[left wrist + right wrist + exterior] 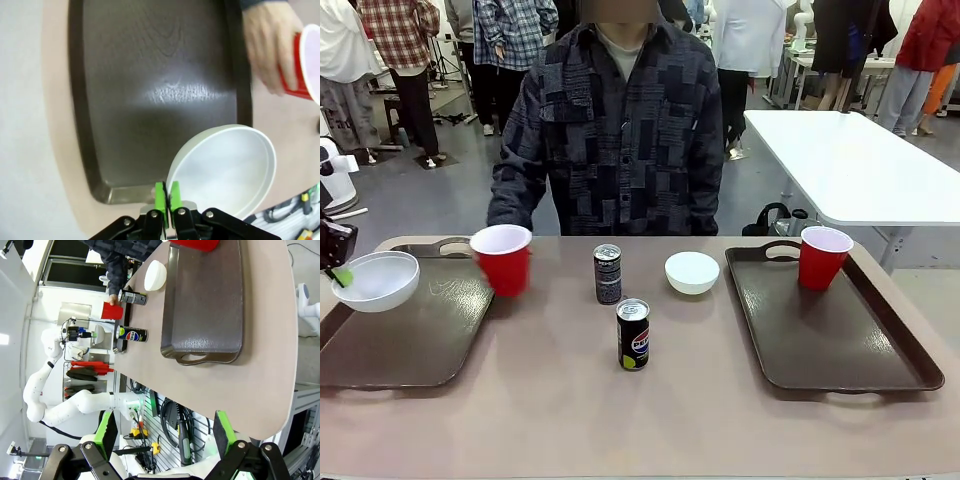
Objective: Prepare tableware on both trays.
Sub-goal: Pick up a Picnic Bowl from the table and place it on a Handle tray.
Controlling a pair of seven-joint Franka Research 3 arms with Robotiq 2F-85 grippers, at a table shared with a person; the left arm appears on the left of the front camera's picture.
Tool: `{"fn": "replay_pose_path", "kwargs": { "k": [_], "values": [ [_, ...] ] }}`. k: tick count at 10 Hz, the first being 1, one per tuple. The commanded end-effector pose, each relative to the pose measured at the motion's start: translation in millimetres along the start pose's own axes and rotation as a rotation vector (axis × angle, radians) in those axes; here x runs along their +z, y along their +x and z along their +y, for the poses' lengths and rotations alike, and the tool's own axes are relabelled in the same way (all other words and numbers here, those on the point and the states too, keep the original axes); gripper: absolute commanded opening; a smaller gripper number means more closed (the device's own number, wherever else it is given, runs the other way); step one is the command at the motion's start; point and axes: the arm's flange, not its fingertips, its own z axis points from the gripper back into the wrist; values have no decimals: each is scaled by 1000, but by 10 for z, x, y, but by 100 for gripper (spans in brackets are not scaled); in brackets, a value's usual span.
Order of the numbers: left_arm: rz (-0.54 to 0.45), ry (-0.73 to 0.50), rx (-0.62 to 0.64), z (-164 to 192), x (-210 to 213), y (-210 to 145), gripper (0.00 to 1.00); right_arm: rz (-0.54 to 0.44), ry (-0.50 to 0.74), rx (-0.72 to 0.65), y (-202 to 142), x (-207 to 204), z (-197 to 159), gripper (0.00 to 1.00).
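we clamp a small round white bowl (pixel 225 170) in our left pincer (pixel 167 192), over a dark brown tray (pixel 150 75), right pincer (pixel 166 426) released

The tan table (pixel 570 410) runs across the room in front of me. At its far side, about the middle, stands a person in a dark patchwork shirt (pixel 620 130). Beyond the tan table's far right corner sits a white table (pixel 850 160), with a black object (pixel 772 218), hard to make out, on the grey floor between the two. Farther back, several people stand about, one in a red check shirt (pixel 395 25).
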Motion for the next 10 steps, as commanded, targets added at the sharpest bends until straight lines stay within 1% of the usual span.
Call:
{"fn": "replay_pose_path", "kwargs": {
  "k": [1,2,3,5,6,7,8,10],
  "values": [
    [15,-5,-50,-78,-74,-92,0,-6,7,4,-11,12,-1,100],
    [47,3,-180,-330,-25,-650,0,-6,7,4,-11,12,-1,100],
    [63,36,-245,-414,-6,-1011,0,-6,7,4,-11,12,-1,100],
    [85,26,-182,-346,-58,-1024,0,-6,7,4,-11,12,-1,100],
    [88,27,-200,-380,-78,-904,0,-6,7,4,-11,12,-1,100],
    [93,30,-194,-397,-100,-957,0,-6,7,4,-11,12,-1,100],
    [92,31,-193,-407,-118,-888,0,-6,7,4,-11,12,-1,100],
    [88,31,-181,-415,-108,-862,0,-6,7,4,-11,12,-1,100]
  ]
}}
